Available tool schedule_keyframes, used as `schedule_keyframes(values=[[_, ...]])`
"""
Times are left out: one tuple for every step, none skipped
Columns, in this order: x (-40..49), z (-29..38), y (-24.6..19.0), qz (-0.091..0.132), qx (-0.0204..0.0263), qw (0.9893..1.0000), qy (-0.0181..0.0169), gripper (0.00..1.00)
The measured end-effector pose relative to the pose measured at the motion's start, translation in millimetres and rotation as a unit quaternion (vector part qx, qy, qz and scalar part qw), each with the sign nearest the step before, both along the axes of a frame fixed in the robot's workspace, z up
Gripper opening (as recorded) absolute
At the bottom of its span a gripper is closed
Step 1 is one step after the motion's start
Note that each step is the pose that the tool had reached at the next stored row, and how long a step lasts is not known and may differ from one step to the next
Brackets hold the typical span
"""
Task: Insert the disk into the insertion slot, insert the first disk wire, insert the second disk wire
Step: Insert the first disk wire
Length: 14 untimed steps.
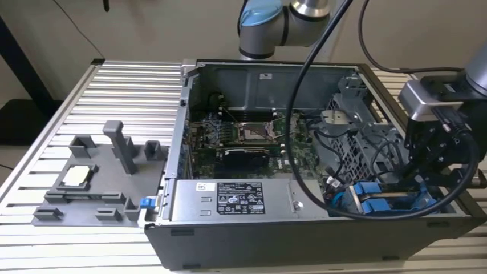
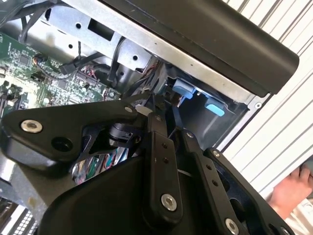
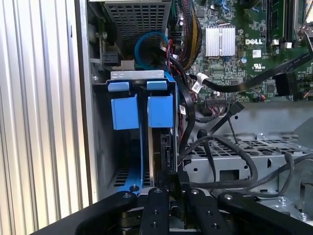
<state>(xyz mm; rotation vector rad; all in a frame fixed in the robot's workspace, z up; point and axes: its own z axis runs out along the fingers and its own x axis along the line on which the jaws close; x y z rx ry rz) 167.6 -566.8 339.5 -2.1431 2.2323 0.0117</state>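
The disk (image 1: pixel 378 205), flat and blue-framed, stands in the grey metal insertion slot (image 3: pixel 137 75), four o'clock in the exterior view; the gripper (image 3: pixel 174 182) pinches a black plug (image 3: pixel 177 175).

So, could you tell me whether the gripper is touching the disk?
Cannot tell: in the first wrist view the gripper sits by the disk, but black cables hide any contact or gap.

Disk (image 3: pixel 160 147) mostly hidden inside insertion slot (image 3: pixel 102 142)

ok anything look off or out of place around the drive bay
Nothing looks damaged or spilled. One oddity: a person's hand is close beside the computer case while the claw is down at the insertion slot.
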Motion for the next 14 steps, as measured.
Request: schedule_keyframes(values=[[-0.2,-0.3,0.0,0.0,0.0004,1.0,-0.0004,0.19],[-0.4,-0.7,0.0,0.0,0.0008,1.0,-0.0006,0.19],[-0.8,-1.1,0.0,0.0,0.001,1.0,-0.0008,0.19],[-1.1,-1.5,0.0,0.0,0.0012,1.0,-0.0012,0.19],[-1.2,-1.8,0.0,0.0,0.0011,1.0,-0.0013,0.19],[-1.3,-2.2,0.0,0.0,0.0011,1.0,-0.0013,0.19],[-1.4,-2.8,0.0,0.0,0.0011,1.0,-0.0016,0.19],[-1.6,-3.5,0.0,0.0,0.0012,1.0,-0.002,0.19],[-1.7,-4.0,0.0,0.0,0.0013,1.0,-0.0024,0.19],[-1.7,-4.6,0.0,0.0,0.0013,1.0,-0.0026,0.19],[-1.8,-5.4,0.0,0.0,0.0013,1.0,-0.0028,0.19],[-1.9,-6.3,0.0,0.0,0.0012,1.0,-0.003,0.19],[-2.0,-7.4,0.0,0.0,0.0011,1.0,-0.0031,0.19],[-2.1,-8.3,0.0,0.0,0.001,1.0,-0.0033,0.19]])
